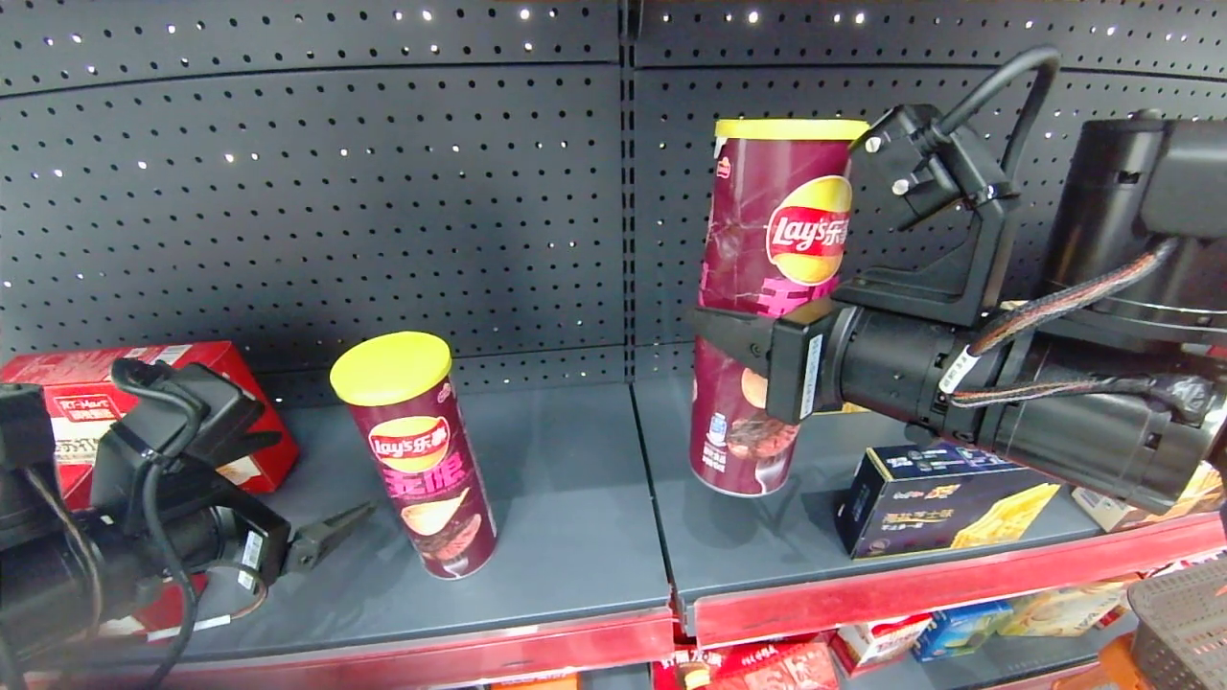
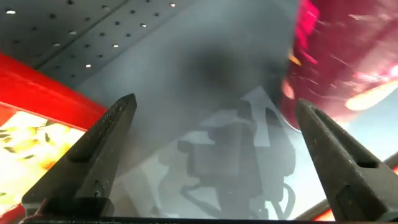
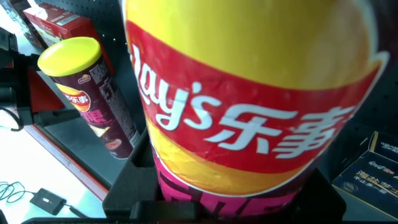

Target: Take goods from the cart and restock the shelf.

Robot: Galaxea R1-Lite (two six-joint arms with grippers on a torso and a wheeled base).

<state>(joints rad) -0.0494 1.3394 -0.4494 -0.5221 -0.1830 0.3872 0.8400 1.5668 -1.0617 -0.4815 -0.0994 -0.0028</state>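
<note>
A maroon chips can with a yellow lid is upright, slightly tilted, over the right shelf section. My right gripper is shut on its middle, and the label fills the right wrist view. Its base is at or just above the grey deck; I cannot tell which. A second, identical can stands alone on the left section. My left gripper hangs open low over the deck just left of that can, with nothing between its fingers.
A red box lies at the shelf's far left, beside the left arm. A dark blue box lies right of the held can. The pegboard back wall is close behind. A basket corner shows at the lower right.
</note>
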